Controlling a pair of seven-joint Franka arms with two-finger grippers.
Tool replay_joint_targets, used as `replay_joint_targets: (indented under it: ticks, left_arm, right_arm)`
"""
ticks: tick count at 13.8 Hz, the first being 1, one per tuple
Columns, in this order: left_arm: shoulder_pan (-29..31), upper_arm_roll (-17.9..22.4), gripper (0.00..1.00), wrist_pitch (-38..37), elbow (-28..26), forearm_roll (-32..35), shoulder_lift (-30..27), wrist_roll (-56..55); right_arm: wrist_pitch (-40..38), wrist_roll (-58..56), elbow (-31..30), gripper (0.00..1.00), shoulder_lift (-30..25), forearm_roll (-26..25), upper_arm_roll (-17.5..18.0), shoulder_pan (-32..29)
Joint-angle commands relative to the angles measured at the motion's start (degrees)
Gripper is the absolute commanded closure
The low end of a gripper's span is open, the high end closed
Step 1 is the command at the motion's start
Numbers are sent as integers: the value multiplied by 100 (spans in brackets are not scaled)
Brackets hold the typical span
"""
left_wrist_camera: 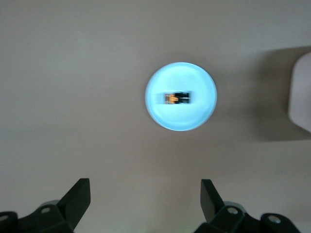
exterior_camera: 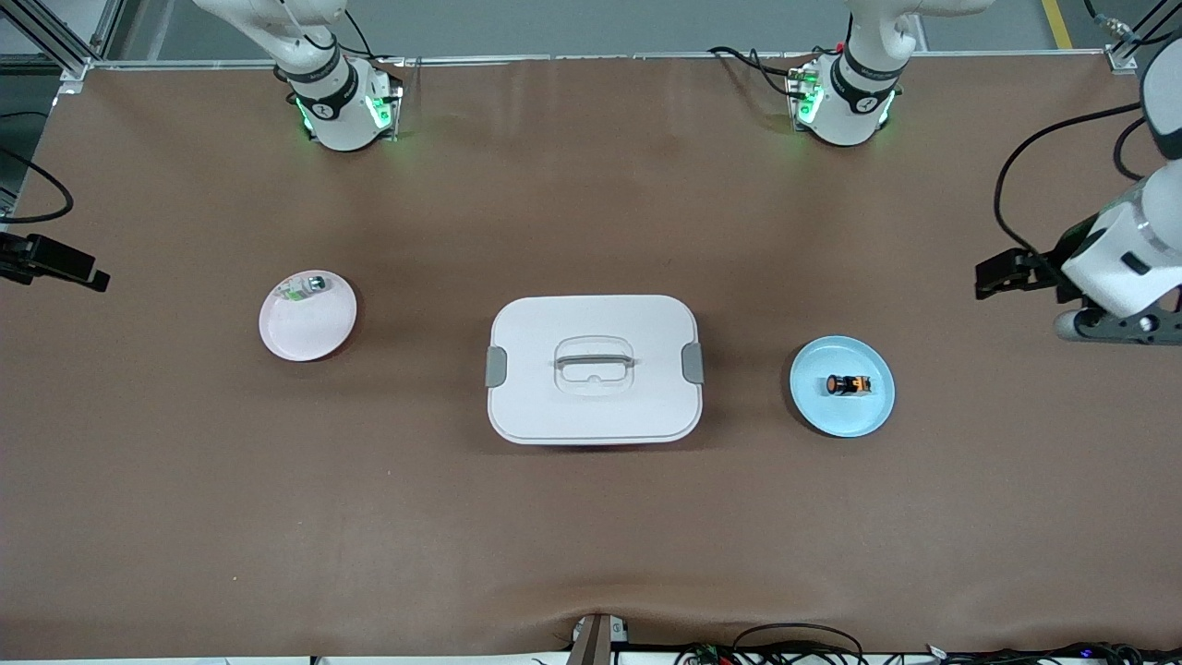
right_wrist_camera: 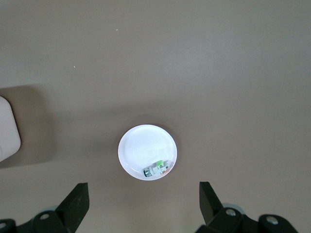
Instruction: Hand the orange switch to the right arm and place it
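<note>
The orange switch (exterior_camera: 849, 384), a stubby black part with an orange band, lies on its side in the middle of a light blue plate (exterior_camera: 863, 416) toward the left arm's end of the table. It also shows in the left wrist view (left_wrist_camera: 177, 98) on that plate (left_wrist_camera: 194, 77). My left gripper (left_wrist_camera: 145, 187) is open and empty, high above the table beside the blue plate. My right gripper (right_wrist_camera: 144, 190) is open and empty, high above the table beside a pale pink plate (right_wrist_camera: 138, 145).
A white lidded box (exterior_camera: 593, 406) with a handle and grey clips stands mid-table between the plates. The pink plate (exterior_camera: 305, 337), toward the right arm's end, holds a small silver-and-green part (exterior_camera: 307, 286), also in the right wrist view (right_wrist_camera: 156, 169).
</note>
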Motion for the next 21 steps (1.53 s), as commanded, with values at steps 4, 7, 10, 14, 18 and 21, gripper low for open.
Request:
replay_joint_targets:
  ticks: [4,7,10,14,18,21]
  left_arm:
    - [-110,-72,0,1093,-486,-420,692,1]
    - [-119,-221,0,2384,-1242,-420,788,10]
    - [-145,-318,0,2995,-1464,-394,1156,1]
    - [-198,-318,0,3241,-1578,-218,1456,62]
    - [-119,-335,0,3644,-1885,-183,1588,142]
    - [-5,-362,0,3812,-2017,-262,1729,142]
  right_arm:
    - [-27,-45,44,0,-239,-31,124,-76]
    - [-9,-54,36,0,-274,-135,132,-24]
    - [43,-54,9,0,-335,-444,124,178]
    - [61,-45,-8,0,-335,-409,124,170]
    - [87,-37,-8,0,-362,-356,115,152]
    - [114,-36,-34,0,-432,-85,89,126]
